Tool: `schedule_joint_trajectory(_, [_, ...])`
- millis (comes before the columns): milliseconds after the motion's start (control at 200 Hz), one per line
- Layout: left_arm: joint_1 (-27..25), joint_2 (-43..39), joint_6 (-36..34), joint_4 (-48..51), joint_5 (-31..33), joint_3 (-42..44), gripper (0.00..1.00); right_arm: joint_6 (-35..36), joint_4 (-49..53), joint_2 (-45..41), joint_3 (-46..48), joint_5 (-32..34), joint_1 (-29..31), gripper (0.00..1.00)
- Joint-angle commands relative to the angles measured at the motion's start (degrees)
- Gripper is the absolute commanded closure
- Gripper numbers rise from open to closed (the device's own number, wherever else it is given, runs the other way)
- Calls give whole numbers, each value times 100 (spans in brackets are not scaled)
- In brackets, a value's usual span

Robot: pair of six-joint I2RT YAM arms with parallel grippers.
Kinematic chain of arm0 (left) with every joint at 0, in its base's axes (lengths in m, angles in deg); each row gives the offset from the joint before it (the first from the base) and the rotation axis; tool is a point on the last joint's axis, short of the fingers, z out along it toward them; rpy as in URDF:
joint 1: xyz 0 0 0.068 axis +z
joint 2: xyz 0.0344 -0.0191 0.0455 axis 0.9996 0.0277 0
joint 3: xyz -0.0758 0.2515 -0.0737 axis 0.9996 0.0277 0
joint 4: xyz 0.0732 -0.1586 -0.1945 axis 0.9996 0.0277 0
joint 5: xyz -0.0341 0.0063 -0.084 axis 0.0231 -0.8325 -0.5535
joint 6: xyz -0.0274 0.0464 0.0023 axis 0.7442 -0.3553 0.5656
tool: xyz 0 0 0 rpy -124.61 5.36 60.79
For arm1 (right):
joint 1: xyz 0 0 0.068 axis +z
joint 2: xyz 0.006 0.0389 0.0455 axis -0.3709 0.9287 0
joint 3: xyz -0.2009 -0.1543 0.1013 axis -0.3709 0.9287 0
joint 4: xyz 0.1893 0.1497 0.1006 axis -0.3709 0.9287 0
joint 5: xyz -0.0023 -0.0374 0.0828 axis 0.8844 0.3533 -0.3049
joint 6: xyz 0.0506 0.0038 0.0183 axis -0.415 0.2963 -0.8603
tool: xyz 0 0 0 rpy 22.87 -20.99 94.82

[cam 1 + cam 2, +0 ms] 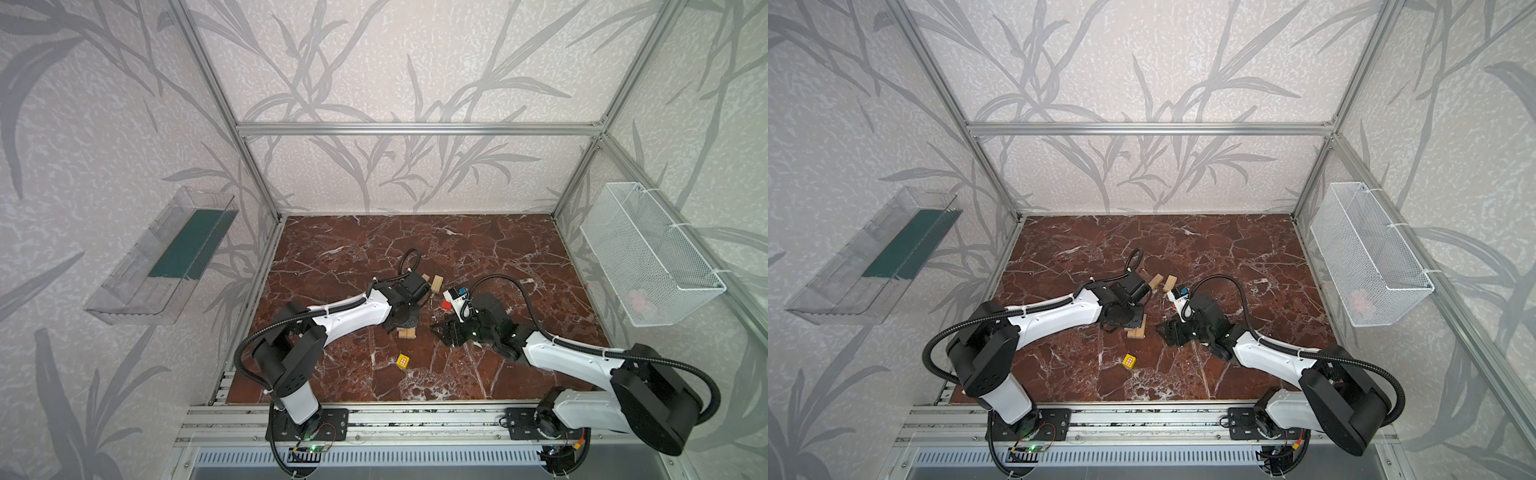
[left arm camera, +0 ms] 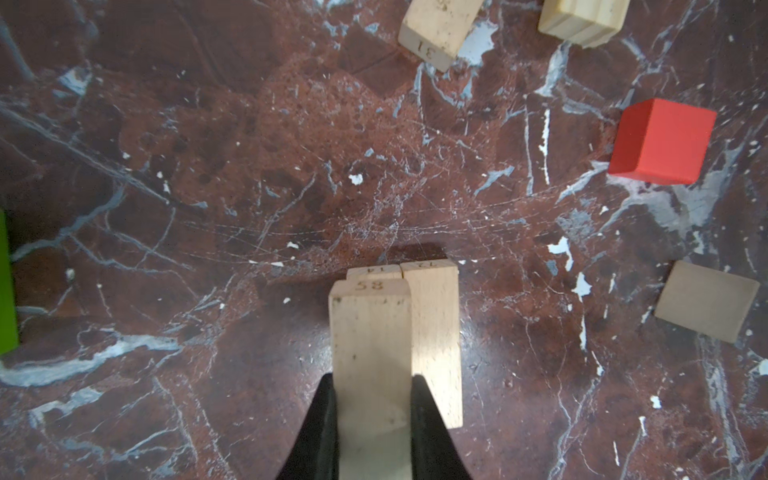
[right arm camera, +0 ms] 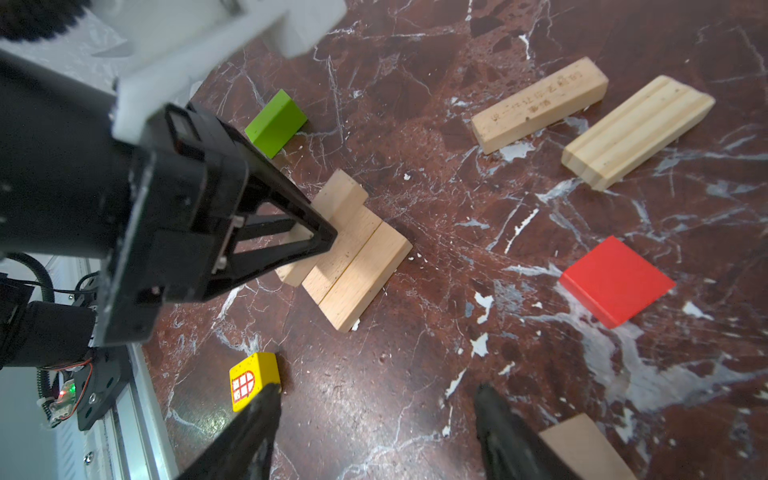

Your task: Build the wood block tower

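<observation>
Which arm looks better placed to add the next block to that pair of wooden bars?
Left: the left gripper is shut on a pale bar over the pair of bars; the right gripper is open and empty.

Block count from the right wrist view. Pale wood bar: 5 total, 2 side by side, 1 on top of them, 2 loose. Lime-green bar: 1. Red cube: 1. Yellow cube with red window mark: 1. Pale wedge: 1. That makes 9 blocks. Robot arms: 2, left arm, right arm. On the walls: clear plastic tray: 1, white mesh basket: 1.
</observation>
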State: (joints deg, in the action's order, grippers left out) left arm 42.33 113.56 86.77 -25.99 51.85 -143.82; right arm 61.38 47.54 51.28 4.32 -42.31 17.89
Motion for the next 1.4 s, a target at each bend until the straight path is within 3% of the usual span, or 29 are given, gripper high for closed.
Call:
schedule_joint_trajectory(0, [-71, 44, 239, -4, 16, -17, 100, -54, -213, 35, 91, 32, -28, 27])
schedule_joint_trajectory(390, [-138, 118, 214, 185, 342, -114, 100, 32, -127, -290, 166, 174, -36, 26])
schedule_joint_trajectory(1395, [-135, 432, 205, 319, 257, -367, 100, 30, -235, -248, 172, 70, -37, 26])
